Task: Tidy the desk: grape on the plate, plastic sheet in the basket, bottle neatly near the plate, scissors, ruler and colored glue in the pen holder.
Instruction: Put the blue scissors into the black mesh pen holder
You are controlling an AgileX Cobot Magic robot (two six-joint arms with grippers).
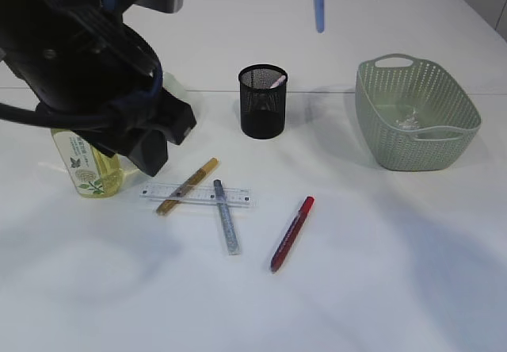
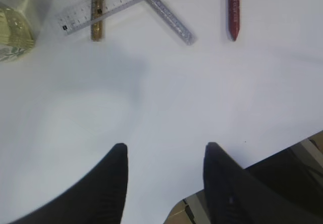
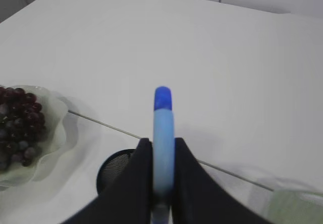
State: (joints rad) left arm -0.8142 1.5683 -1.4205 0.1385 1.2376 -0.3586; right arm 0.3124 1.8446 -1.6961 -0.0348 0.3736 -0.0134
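The black pen holder [image 1: 263, 101] holds something pinkish, the green basket [image 1: 416, 114] a crumpled clear sheet [image 1: 408, 120], the plate [image 3: 55, 133] grapes [image 3: 17, 120]. High above, the right gripper [image 3: 162, 151] pinches a blue glue stick [image 3: 162, 133]. The left gripper [image 2: 164, 156] hovers half-open, empty, over the table.

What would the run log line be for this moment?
right gripper: shut on blue glue stick, above pen holder | left gripper: open, empty | ruler, three pens still on table
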